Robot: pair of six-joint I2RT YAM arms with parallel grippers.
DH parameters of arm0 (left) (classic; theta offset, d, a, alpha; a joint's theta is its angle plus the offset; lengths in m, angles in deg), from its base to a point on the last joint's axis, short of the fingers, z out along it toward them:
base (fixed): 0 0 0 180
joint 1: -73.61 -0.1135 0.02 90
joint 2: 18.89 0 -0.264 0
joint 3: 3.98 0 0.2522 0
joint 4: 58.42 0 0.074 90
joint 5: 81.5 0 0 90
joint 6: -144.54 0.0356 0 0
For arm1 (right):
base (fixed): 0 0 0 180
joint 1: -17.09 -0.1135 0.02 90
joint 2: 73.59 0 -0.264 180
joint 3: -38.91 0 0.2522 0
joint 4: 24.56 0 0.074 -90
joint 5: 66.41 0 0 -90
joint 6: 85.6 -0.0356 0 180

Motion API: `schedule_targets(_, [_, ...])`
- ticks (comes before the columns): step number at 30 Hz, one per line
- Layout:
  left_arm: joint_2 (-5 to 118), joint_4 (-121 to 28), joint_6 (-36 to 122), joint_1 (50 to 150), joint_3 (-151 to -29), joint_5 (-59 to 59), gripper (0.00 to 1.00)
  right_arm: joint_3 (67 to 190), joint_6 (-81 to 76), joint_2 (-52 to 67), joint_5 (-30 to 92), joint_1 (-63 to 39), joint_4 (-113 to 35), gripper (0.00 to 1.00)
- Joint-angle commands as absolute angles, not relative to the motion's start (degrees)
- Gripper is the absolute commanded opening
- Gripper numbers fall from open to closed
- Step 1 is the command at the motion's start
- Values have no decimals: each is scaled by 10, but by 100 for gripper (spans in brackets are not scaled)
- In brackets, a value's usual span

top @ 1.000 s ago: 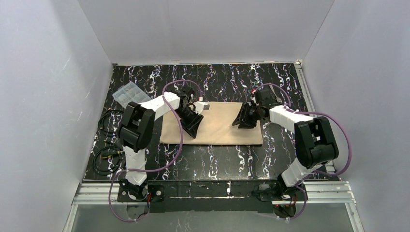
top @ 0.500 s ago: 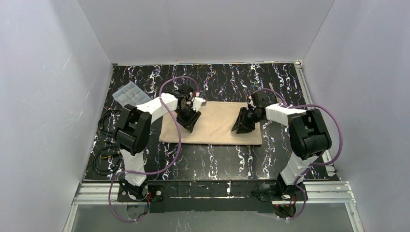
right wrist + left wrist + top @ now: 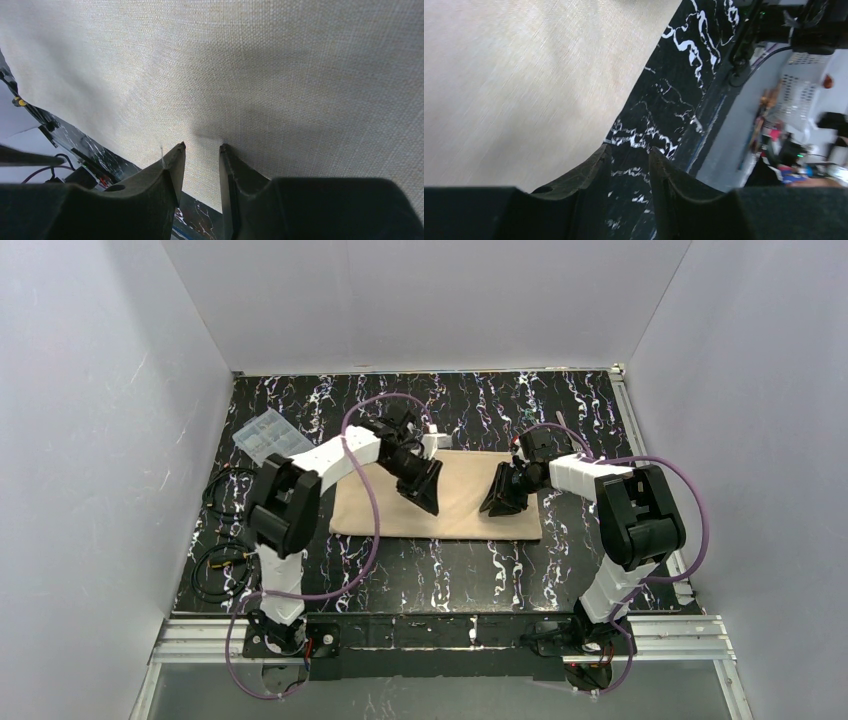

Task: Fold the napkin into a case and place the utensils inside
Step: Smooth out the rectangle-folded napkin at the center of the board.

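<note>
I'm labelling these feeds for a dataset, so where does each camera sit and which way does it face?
Top external: high behind the bases, looking down and forward at the black white-veined marbled table and plain tan-beige cloth napkin; both arms show, with left gripper and right gripper.
Left wrist: on the left arm, looking along its fingers at the napkin's edge and table.
Right wrist: looking past its fingers straight onto the napkin.
Shared: all three see the napkin.

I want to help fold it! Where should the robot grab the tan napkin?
Pinch the napkin at its near right corner, coming in low from the right side. It lies flat on the table, so its middle offers nothing to pinch. At the corner, a finger can probably slip under the free edge.
</note>
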State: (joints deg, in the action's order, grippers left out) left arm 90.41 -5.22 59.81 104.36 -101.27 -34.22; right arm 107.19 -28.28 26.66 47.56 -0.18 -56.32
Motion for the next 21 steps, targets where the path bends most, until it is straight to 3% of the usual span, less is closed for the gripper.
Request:
schedule_targets(1, [979,-35,549,1054,-1043,-465,31,1059,-251,291,393,-2,-579,40])
schedule_targets(6, [1011,-34,549,1074,-1055,-451,32,1056,-252,290,390,-2,-578,39])
schedule_targets(13, [1020,-25,595,1094,-1033,-301,31,1060,-252,289,385,-2,-581,37])
schedule_targets(21, [1049,10,620,1088,-1042,-283,32,1061,-255,278,376,-2,-584,36])
